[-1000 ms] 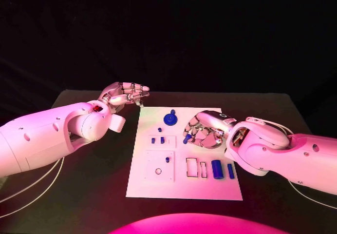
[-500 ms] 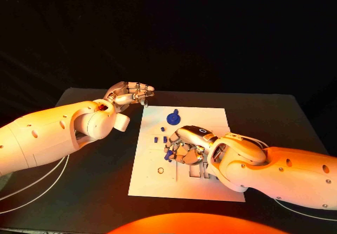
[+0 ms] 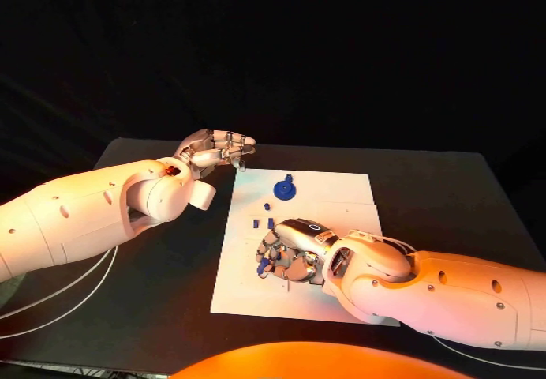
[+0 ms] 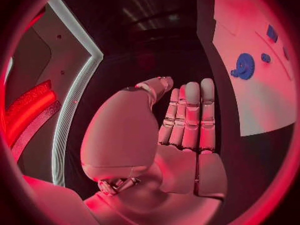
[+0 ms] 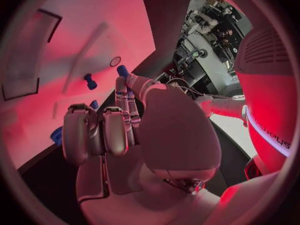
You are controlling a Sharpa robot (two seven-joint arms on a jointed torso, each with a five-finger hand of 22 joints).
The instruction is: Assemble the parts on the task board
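Note:
The white task board (image 3: 342, 189) lies in the middle of the black table. A blue gear (image 3: 285, 189) stands near its far edge, and the left wrist view shows that gear (image 4: 243, 66) too. Small blue pegs (image 3: 268, 223) stand just behind my right hand (image 3: 291, 254). That hand hovers well above the board's left middle and pinches a small blue peg (image 5: 122, 71) at its fingertips, close to a round hole (image 5: 115, 61). Another peg (image 5: 90, 81) stands beside it. My left hand (image 3: 216, 148) hangs off the board's far left corner, fingers straight, holding nothing.
White cables (image 3: 57, 308) trail across the table under my left arm. My right forearm (image 3: 443, 296) covers the board's near right part. Bare table (image 3: 455, 197) lies to the right of the board. A rectangular recess (image 5: 25, 55) sits in the board ahead of the right hand.
My right hand has carried the blue peg from the board's middle toward its left near part. The left hand has stayed about where it was.

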